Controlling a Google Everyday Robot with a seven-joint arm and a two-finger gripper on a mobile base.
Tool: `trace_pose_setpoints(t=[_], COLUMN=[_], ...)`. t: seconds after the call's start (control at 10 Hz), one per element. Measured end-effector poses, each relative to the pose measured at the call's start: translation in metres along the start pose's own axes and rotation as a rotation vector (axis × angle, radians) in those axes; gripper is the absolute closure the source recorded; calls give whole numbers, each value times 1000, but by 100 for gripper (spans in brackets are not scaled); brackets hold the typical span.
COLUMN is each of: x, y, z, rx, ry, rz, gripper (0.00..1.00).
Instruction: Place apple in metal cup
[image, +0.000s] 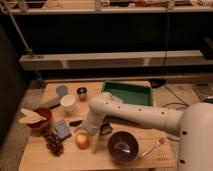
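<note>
1. The step in hand appears to be the reach for the apple (82, 141), which lies on the bench (42, 158) at lower centre-left, not yet lifted.
2. The hand (93, 132) sits just right of the apple; it is part open.
3. Next move: grip the apple, lift it and carry it up-frame to the metal cup (81, 92).

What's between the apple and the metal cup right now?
Camera view: a small dark object lies between the apple and the metal cup; the white cup stands just off that line. The gripper is beside the apple.
</note>
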Motion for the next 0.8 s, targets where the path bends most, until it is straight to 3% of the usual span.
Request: trace_pose_setpoints(t=[0.2,0.8], x=[-3,-7], y=[-4,-9], z=[8,11], rx=[-8,-16], ry=[-22,-64], rz=[-11,-19], gripper=[31,88])
